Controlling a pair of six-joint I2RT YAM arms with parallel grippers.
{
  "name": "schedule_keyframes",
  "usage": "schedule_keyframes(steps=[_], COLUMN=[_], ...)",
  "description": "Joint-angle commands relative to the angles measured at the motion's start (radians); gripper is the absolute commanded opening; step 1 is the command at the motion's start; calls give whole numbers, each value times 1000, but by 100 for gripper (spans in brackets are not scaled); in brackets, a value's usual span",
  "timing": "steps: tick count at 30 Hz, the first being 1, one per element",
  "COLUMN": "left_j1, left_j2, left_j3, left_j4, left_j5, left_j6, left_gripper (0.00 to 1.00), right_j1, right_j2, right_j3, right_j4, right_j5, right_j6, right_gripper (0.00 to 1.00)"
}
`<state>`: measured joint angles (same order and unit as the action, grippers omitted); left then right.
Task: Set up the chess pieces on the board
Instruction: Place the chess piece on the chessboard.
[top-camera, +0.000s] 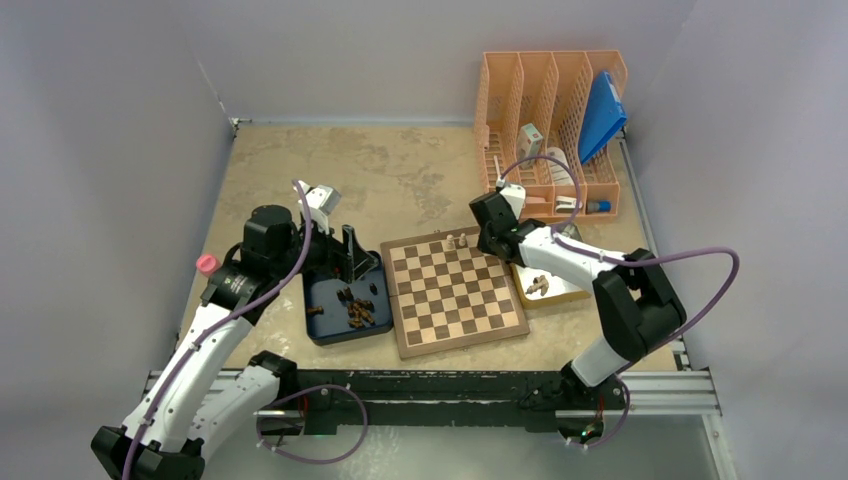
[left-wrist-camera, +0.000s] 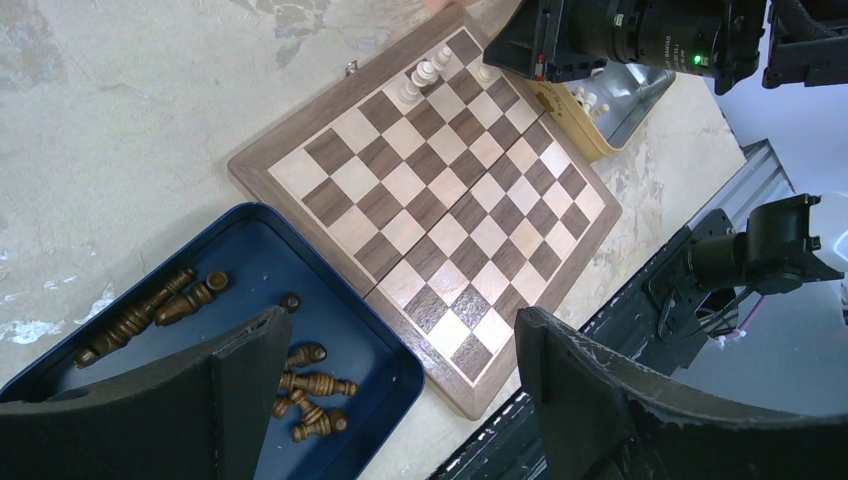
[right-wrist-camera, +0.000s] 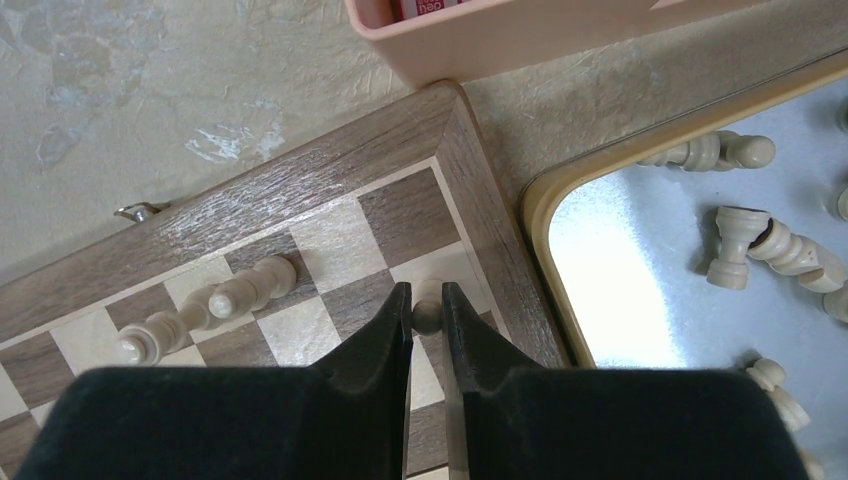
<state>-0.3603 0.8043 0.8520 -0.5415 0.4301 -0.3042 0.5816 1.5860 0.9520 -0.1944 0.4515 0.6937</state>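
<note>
The chessboard (top-camera: 455, 290) lies in the middle of the table. Two pale pieces (top-camera: 456, 240) stand in a row near its far edge; they also show in the right wrist view (right-wrist-camera: 215, 300) and the left wrist view (left-wrist-camera: 425, 75). My right gripper (right-wrist-camera: 427, 300) is shut on a pale pawn (right-wrist-camera: 427, 316) over a square near the board's far right corner (top-camera: 490, 240). My left gripper (left-wrist-camera: 402, 325) is open and empty, above the blue tray's edge beside the board's far left corner. Dark brown pieces (left-wrist-camera: 310, 385) lie in the blue tray (top-camera: 330, 330).
A yellow-rimmed tray (right-wrist-camera: 545, 260) with several loose pale pieces (right-wrist-camera: 770, 245) lies right of the board. An orange desk organizer (top-camera: 550, 120) stands at the back right, close behind the board's corner (right-wrist-camera: 500, 40). A pink cap (top-camera: 206, 263) lies at the table's left edge.
</note>
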Motion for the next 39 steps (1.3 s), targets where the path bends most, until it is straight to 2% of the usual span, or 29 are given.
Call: schedule_keyframes(steps=[1, 21, 39], left_j1=[4, 4, 4], left_j2=[-17, -14, -22], left_j3=[-4, -5, -5], left_j4=[25, 26, 25], left_j5=[-9, -7, -11], left_j6=[-13, -13, -13], left_gripper=[83, 83, 83], right_j1=[3, 3, 3], right_j2=[11, 2, -1], right_j3=[27, 49, 44], right_j4=[3, -20, -32], right_j5=[4, 45, 55], right_j6=[26, 36, 35], right_gripper=[16, 25, 22])
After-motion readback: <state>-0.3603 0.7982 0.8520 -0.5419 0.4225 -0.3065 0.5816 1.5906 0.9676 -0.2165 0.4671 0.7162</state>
